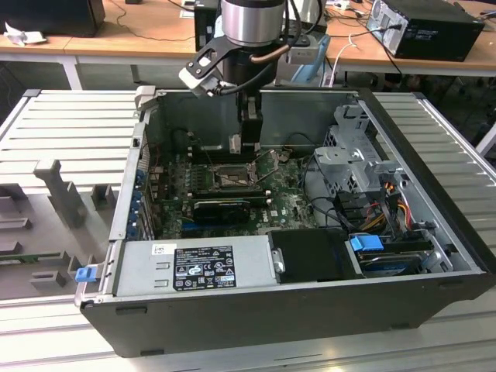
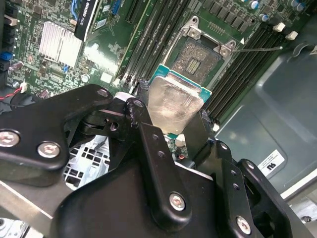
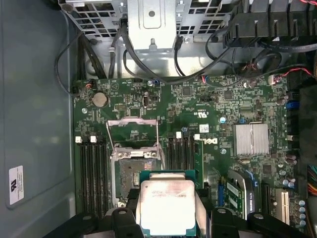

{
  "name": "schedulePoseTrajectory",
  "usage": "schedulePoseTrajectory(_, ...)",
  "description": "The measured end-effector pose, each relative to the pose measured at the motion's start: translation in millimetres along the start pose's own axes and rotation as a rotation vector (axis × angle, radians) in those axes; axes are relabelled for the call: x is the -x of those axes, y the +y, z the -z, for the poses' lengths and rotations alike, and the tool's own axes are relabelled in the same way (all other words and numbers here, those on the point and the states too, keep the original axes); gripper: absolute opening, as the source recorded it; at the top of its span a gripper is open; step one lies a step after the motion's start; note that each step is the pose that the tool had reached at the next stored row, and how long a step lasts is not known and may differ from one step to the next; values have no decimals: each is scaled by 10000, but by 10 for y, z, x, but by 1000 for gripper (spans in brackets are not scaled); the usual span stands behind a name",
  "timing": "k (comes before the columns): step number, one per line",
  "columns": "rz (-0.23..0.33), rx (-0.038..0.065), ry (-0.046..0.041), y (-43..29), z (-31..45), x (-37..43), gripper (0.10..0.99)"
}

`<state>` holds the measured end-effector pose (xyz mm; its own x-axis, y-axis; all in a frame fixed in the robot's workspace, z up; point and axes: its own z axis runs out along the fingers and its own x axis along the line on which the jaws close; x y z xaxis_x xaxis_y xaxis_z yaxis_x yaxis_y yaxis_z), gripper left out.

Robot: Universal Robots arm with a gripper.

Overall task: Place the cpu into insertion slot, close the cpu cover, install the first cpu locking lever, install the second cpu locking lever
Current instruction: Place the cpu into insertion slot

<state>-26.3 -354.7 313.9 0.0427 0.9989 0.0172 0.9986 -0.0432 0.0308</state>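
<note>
My gripper (image 1: 246, 146) reaches down into the open computer case, above the motherboard. It is shut on the cpu (image 3: 166, 206), a flat square chip with a silver top and a green rim, clamped by two opposite edges between the black fingers (image 2: 141, 99). The cpu (image 2: 173, 101) hangs tilted, a little above and to one side of the insertion slot (image 3: 130, 171), a square black socket with a dark bare centre (image 2: 198, 58). The cpu cover (image 3: 131, 120) stands swung open at the socket's edge. A thin locking lever (image 2: 257, 48) sticks out beside the socket.
Long black memory slots (image 3: 91, 163) flank the socket on both sides. A black card (image 1: 221, 208) lies in front of it, and a silver heatsink (image 3: 251, 139) sits further along the board. The power supply (image 1: 194, 263), drive cage (image 1: 353, 159) and cables crowd the case.
</note>
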Motion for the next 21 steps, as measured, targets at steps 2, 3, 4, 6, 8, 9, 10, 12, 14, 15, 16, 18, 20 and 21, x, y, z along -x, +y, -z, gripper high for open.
schedulePoseTrajectory(2, 0, -45, -4, 0, -20, 0, 529)
schedulePoseTrajectory(3, -1, -103, -9, -1, -44, 0, 529)
schedulePoseTrajectory(4, -2, -138, -13, -2, -57, 0, 529)
schedulePoseTrajectory(6, -3, -242, -24, -3, -92, -1, 529)
schedulePoseTrajectory(8, -5, -306, -29, -4, -116, -1, 529)
schedulePoseTrajectory(9, -5, -336, -32, -4, -128, -1, 529)
schedulePoseTrajectory(10, -6, -383, -35, -5, -145, -2, 529)
schedulePoseTrajectory(12, -7, -468, -39, -6, -176, -1, 529)
schedulePoseTrajectory(14, -8, -538, -44, -7, -202, -1, 529)
schedulePoseTrajectory(15, -8, -560, -45, -7, -210, -1, 529)
schedulePoseTrajectory(16, -9, -588, -47, -8, -229, -2, 529)
schedulePoseTrajectory(18, -9, -596, -48, -9, -267, -16, 529)
schedulePoseTrajectory(20, -6, -596, -46, -9, -291, -32, 529)
schedulePoseTrajectory(21, 9, -596, -47, -9, -307, -50, 529)
